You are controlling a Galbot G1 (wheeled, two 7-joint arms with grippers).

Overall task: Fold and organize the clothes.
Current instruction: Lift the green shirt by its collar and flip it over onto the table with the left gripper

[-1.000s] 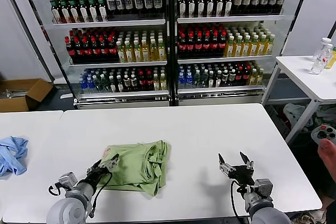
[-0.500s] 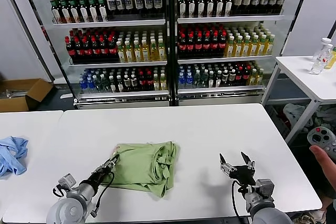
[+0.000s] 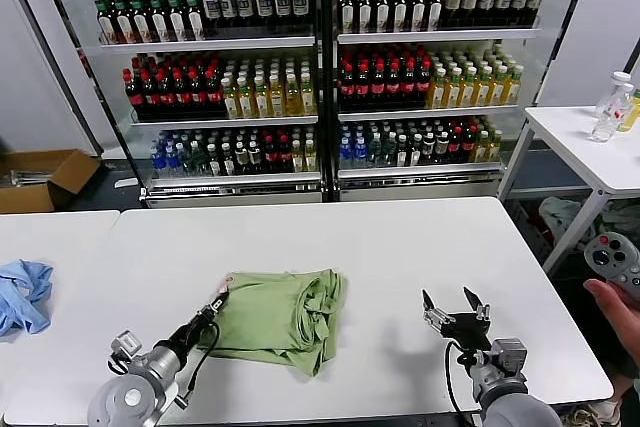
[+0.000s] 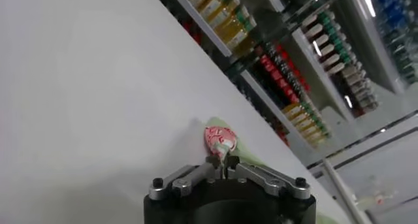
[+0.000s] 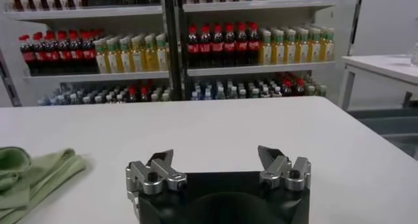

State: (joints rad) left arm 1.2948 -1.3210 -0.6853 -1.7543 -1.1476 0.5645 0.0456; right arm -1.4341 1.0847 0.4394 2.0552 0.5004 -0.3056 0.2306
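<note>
The folded light green polo shirt [image 3: 280, 316] is laid on the white rectangular table [image 3: 400, 247], left of centre. A crumpled light blue cloth [image 3: 22, 294] is placed far left on the neighbouring table. Glass-fronted bottle shelves [image 3: 320, 77] are set behind.

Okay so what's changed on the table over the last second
The left gripper closed on the near-left edge of the green polo shirt and pushed it toward the table's middle; the shirt slid right. The right gripper stayed open and parked; the blue cloth did not move.
</note>
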